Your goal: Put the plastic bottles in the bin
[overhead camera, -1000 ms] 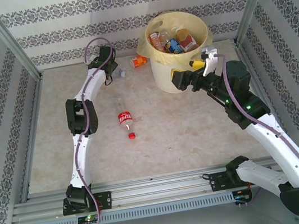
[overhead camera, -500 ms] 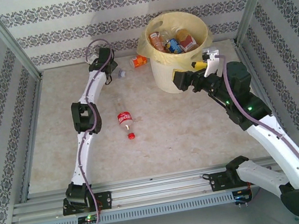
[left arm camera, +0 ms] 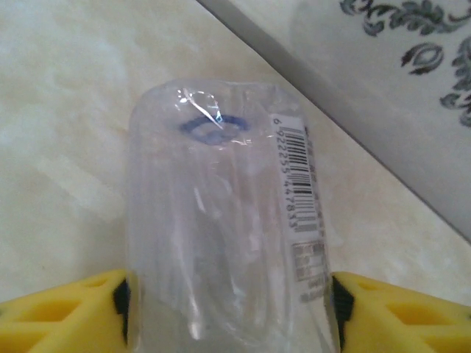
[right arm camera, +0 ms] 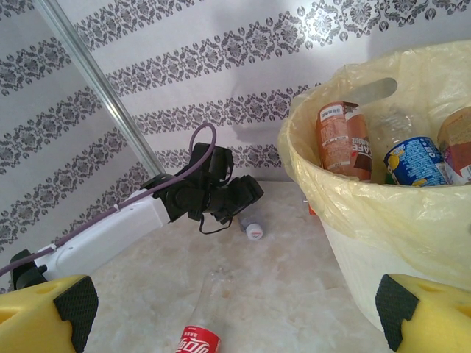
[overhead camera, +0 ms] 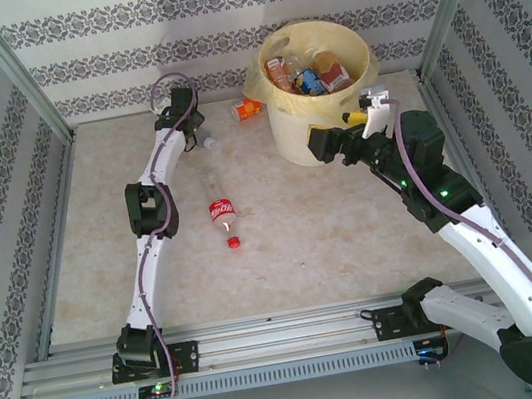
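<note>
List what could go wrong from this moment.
1. The left gripper pinches the clear bottle across its smooth, thin sides; it could buckle or slip out when lifted.
2. The right gripper hangs open close beside the bin, so the left arm's swing toward the bin might clip it.

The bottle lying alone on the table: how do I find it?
Start at the white bin at the back. Look nearer and left, on the open table. That bottle has a red label and red cap, unlike the orange-labelled bottle beside the bin.
</note>
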Robot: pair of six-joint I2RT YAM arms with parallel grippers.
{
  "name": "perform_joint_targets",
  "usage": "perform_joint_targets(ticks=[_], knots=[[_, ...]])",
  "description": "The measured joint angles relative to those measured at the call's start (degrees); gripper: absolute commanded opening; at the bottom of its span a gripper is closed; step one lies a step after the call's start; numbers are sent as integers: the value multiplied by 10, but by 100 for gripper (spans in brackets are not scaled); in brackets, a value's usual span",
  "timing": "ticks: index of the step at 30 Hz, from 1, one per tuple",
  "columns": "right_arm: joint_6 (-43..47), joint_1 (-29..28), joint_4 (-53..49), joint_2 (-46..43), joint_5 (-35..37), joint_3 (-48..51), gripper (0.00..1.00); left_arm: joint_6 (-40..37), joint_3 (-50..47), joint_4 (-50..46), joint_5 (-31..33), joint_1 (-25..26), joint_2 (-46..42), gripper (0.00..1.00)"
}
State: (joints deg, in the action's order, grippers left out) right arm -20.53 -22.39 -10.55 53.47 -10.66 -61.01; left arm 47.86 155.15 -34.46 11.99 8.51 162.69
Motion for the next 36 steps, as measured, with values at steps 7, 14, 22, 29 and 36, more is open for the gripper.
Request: perform_joint_targets(ticks=[7, 14, 22, 29, 36], knots=[[9, -7, 0, 1, 4, 0, 98, -10, -84, 27, -25, 0, -49, 56], [7, -15, 15, 12, 6, 4, 98, -38, -311, 104, -85, 0, -229, 55], [-36, -40, 81, 68, 2, 19, 98, -42, -615, 330, -195, 10, -543, 55], [-90, -56, 157, 130, -37, 19, 98, -31, -763, 496, -314, 53, -675, 55], [-148, -56, 215, 206, -139, -25, 98, 9, -806, 604, -428, 73, -696, 55]])
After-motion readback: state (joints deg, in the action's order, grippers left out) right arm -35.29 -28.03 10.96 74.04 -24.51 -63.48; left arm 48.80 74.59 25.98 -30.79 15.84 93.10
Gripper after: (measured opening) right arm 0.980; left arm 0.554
